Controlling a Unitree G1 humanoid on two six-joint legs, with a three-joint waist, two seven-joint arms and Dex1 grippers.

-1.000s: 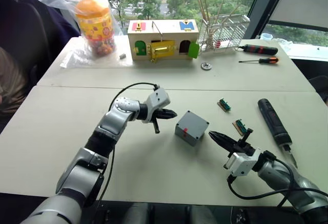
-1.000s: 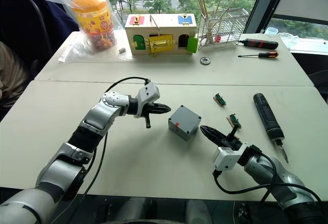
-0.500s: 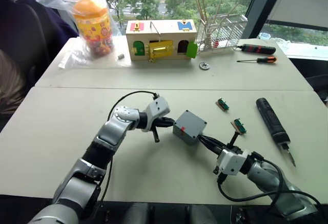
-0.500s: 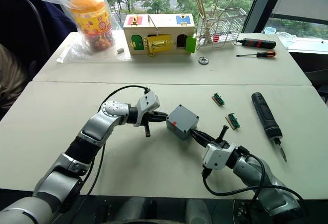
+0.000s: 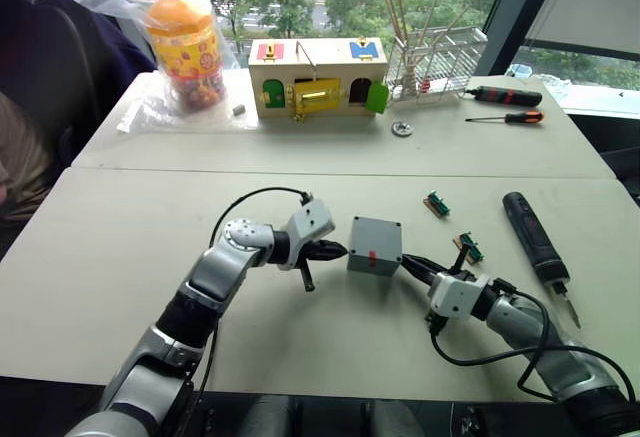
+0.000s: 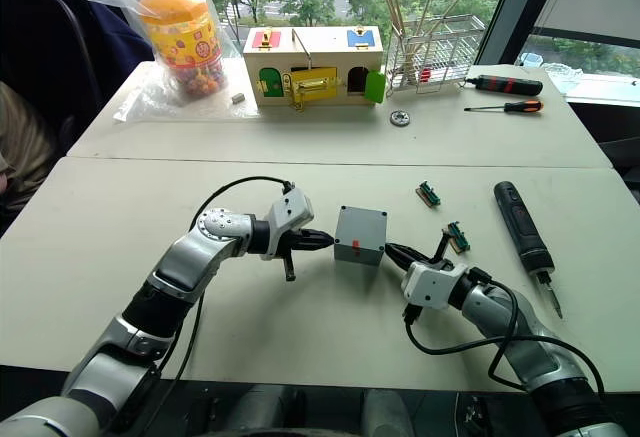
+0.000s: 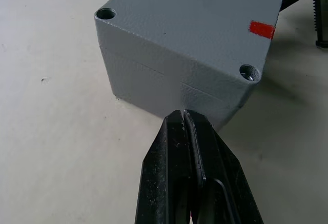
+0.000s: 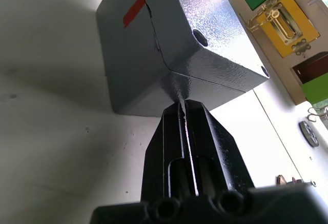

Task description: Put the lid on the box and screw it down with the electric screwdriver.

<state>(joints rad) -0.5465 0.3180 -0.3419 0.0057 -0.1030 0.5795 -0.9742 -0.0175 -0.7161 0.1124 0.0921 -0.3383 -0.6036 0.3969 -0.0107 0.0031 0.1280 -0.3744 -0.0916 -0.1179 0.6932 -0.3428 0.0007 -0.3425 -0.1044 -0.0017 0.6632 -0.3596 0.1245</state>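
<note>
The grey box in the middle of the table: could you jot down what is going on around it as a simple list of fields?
box: grey box on the table, lid seated on top, red mark on the side
left gripper: shut, tip at the box's left side
right gripper: shut, tip at the box's right side
electric screwdriver: lying on the table right of the box, untouched
screws: corner holes look empty

Silver-grey jointed arms end in white wrist blocks. Each tool, left [image 5: 334, 251] and right [image 5: 410, 263], has two black tapered fingers. A black cable [image 5: 245, 182] loops behind each tool.
</note>
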